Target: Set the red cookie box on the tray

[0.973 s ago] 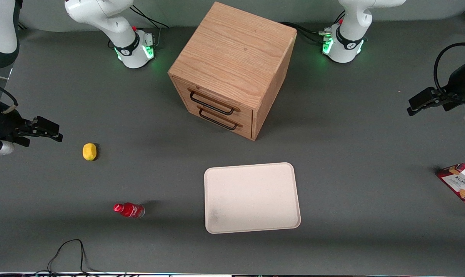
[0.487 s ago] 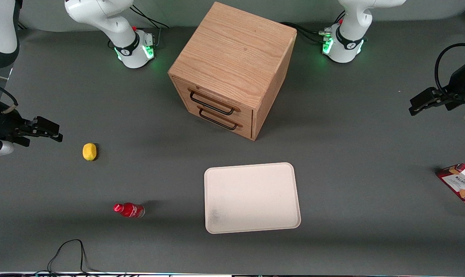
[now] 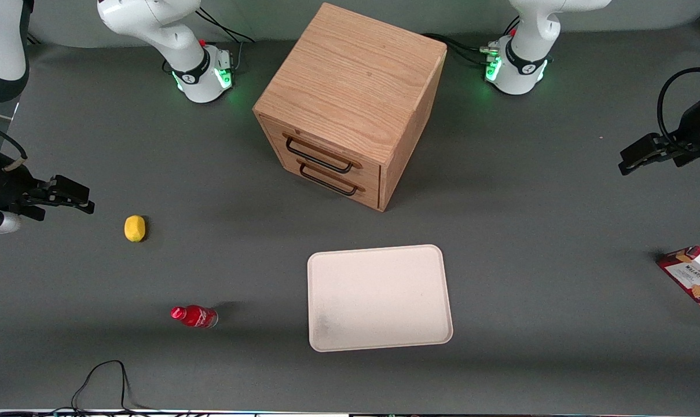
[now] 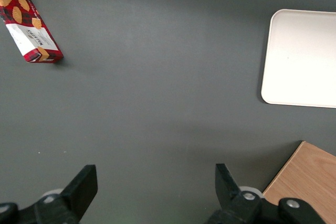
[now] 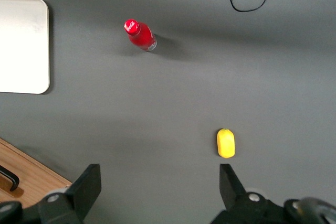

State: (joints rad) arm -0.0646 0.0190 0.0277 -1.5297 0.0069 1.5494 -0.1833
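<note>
On the dark grey table (image 3: 529,231), near its middle and close to the front camera, lies the cream-white tray (image 3: 378,297) with nothing on it, flat and bare inside its low rim. Just farther from the camera stands a wooden drawer cabinet (image 3: 350,104), turned at an angle, with both drawers shut and their two black handles facing the tray. Toward the working arm's end of the table, the red cookie box (image 3: 693,280) lies flat on the surface, well apart from the tray and partly cut off at the picture's edge; the wrist view shows its white label and cookie pictures (image 4: 29,31). Above the table at that same end hangs the left gripper (image 4: 155,182), farther from the camera than the box, its jaws spread wide and holding nothing, touching nothing. Toward the parked arm's end lie a yellow lemon (image 3: 134,228) and, nearer the camera, a small red bottle (image 3: 194,316) on its side.
</note>
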